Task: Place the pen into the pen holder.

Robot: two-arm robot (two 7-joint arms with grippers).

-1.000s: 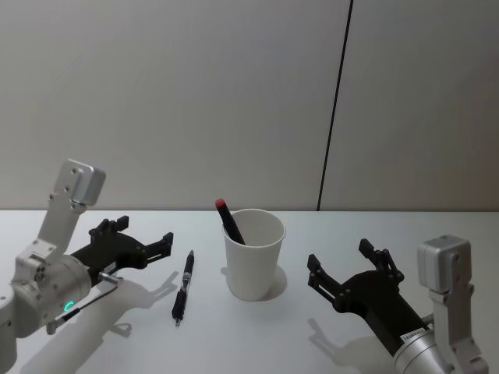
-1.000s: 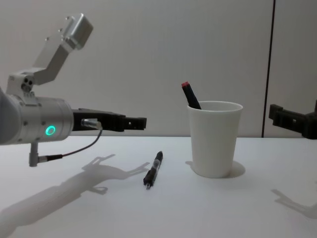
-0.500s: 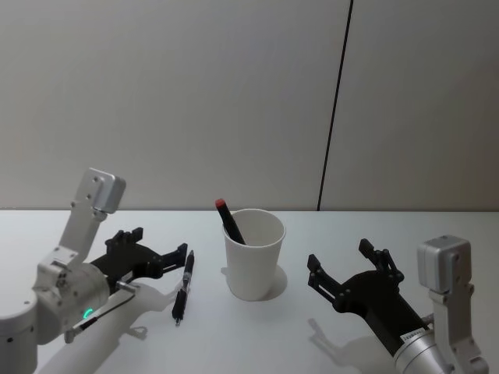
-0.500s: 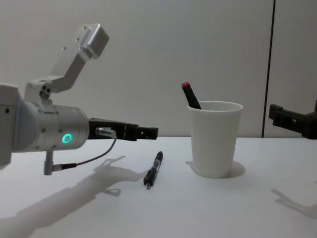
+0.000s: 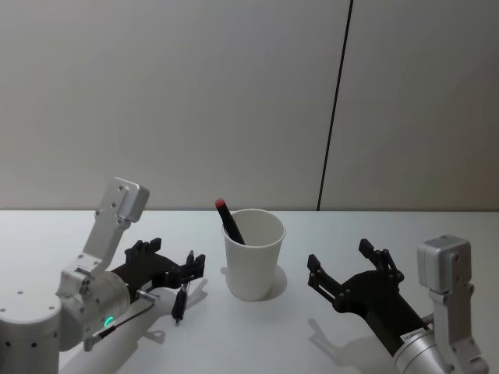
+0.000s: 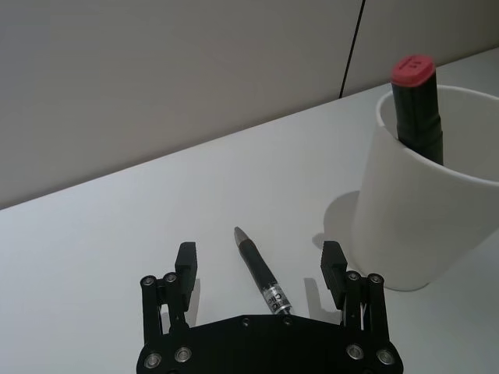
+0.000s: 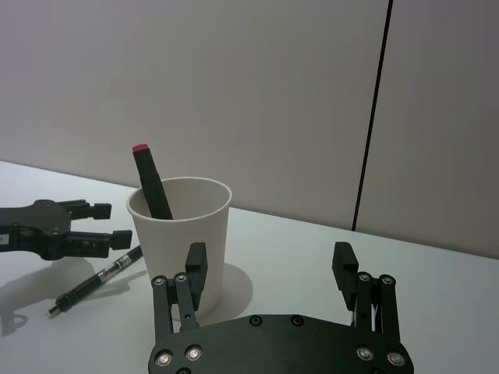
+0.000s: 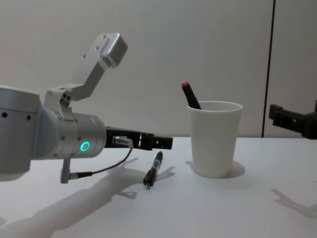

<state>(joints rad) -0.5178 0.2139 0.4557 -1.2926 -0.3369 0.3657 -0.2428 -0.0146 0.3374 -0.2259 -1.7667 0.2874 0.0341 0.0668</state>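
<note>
At the left, the left gripper (image 6: 260, 257) hovers low over the table (image 5: 327, 226) with its fingers spread wide, one on either side of the pen (image 6: 258, 267). The chest view shows a gap between the gripper and the barrel, so nothing is held yet. The pen lies flat on the table just left of the pen holder (image 5: 253, 263), apart from it, with its tip pointing away from the left gripper.

The pen looks light, stiff and slim, with a smooth dark barrel that would probably roll or skid if only one finger pushed it. The safest hold seems to be across the middle of the barrel, near the pale band, closing evenly from both sides so it does not swing by one end once lifted.

The pen holder stands upright in the middle and is a thin paper cup. It is likely light enough to tip at a knock on the rim. A red-capped marker (image 5: 229, 220) already leans inside it towards the left, so the free space is on the right of the opening.

At the right, the right gripper (image 7: 269, 255) is parked near the cup, fingers wide apart and holding nothing
</note>
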